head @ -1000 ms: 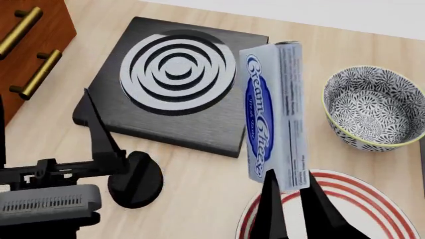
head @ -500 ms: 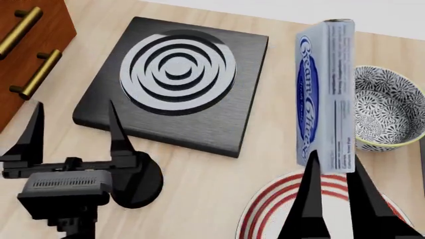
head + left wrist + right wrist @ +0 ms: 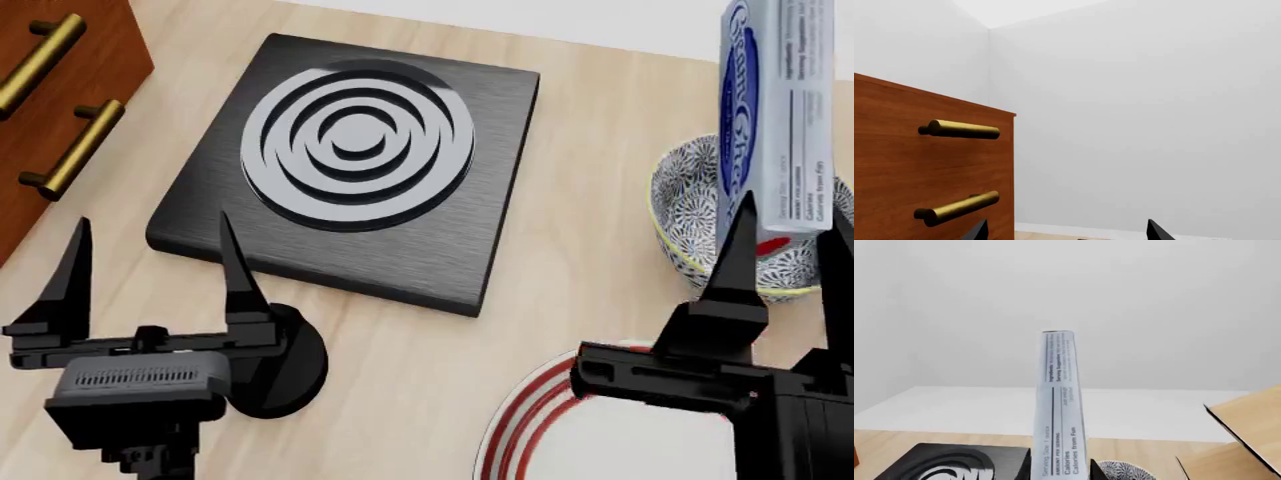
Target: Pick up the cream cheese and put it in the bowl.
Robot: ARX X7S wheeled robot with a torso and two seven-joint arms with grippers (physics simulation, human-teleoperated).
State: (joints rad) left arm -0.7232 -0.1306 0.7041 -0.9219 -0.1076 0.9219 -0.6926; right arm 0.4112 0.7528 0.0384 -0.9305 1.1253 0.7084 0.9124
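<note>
The cream cheese (image 3: pixel 781 110), a silver-grey box with a blue label, stands on end in my right gripper (image 3: pixel 794 215), which is shut on its lower end. It hangs above the patterned bowl (image 3: pixel 683 205), covering much of it. In the right wrist view the box (image 3: pixel 1057 405) shows edge-on between the fingers of the right gripper (image 3: pixel 1059 460), with the bowl (image 3: pixel 1127 472) just beyond it. My left gripper (image 3: pixel 154 228) is open and empty at the front left, fingers pointing up. It also shows open in the left wrist view (image 3: pixel 1065 230).
A black burner plate (image 3: pixel 354 165) with silver rings lies at the middle. A white plate with red rings (image 3: pixel 527 430) sits at the front right. A black round knob (image 3: pixel 287 360) lies by the left gripper. A wooden drawer cabinet (image 3: pixel 54 90) with brass handles stands at the left.
My right gripper has carried the cream cheese to the right and farther back, from beside the burner plate to above the bowl. The left gripper turned upright, then held still.
</note>
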